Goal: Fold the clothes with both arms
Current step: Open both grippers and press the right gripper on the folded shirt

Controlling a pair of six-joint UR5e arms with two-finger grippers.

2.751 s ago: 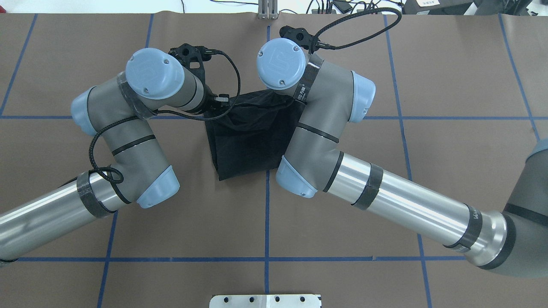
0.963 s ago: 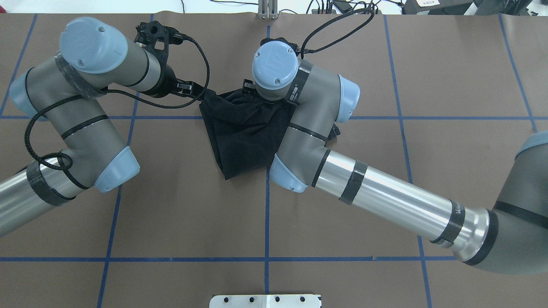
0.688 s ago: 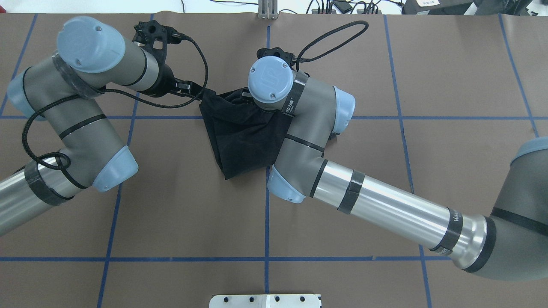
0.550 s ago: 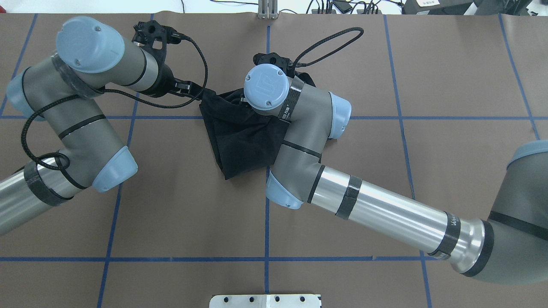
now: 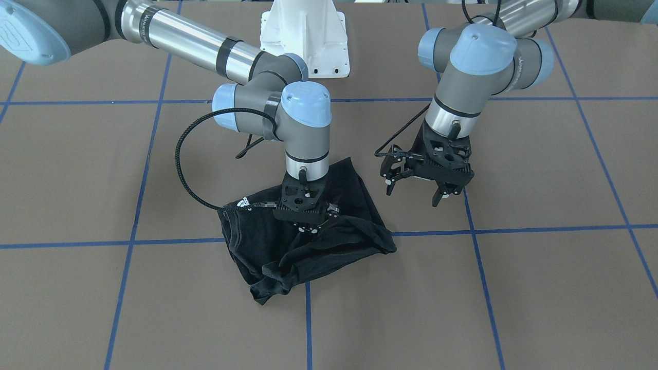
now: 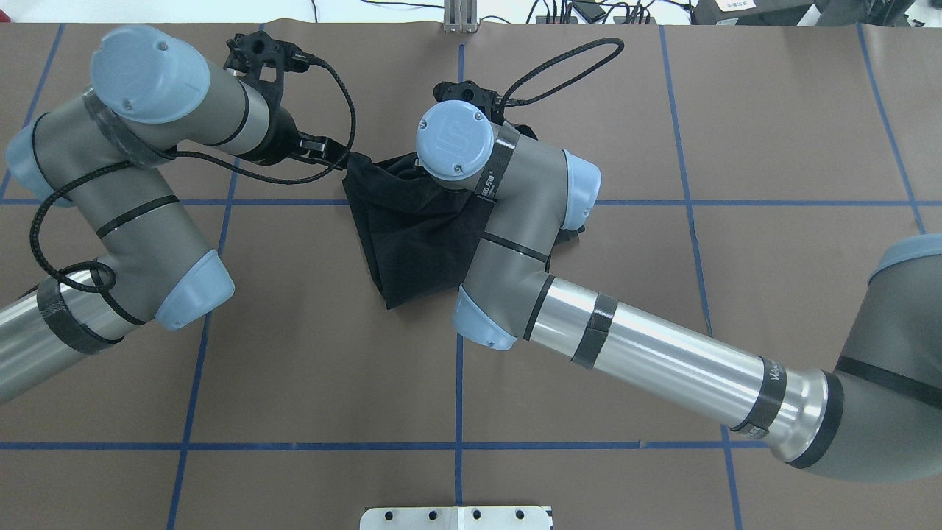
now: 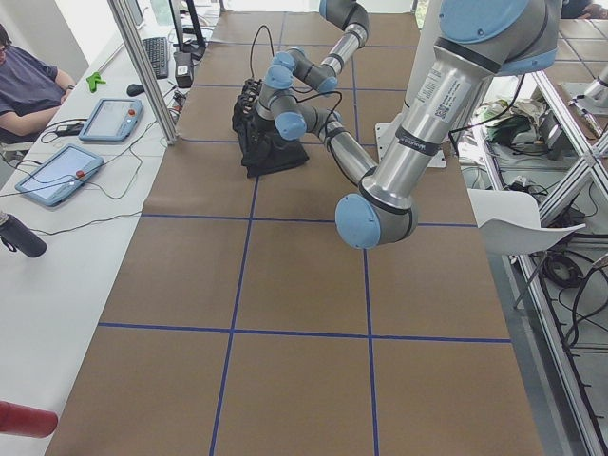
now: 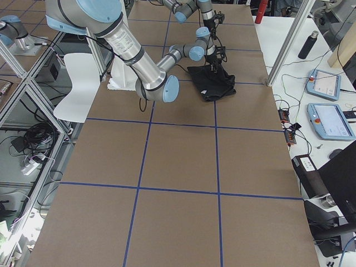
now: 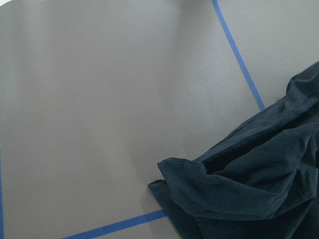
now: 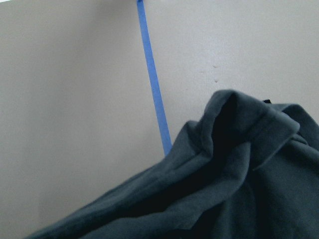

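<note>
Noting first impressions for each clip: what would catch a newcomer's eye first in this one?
A crumpled black T-shirt lies bunched on the brown table. The right gripper is planted in its folds and appears to be pinching them. Beside it, the left gripper hangs open above the tabletop, clear of the cloth.

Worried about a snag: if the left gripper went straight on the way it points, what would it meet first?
Probably bare table, just beside the shirt: the left gripper hangs open, pointing down, clear of the cloth. Depth is unclear, though.
</note>
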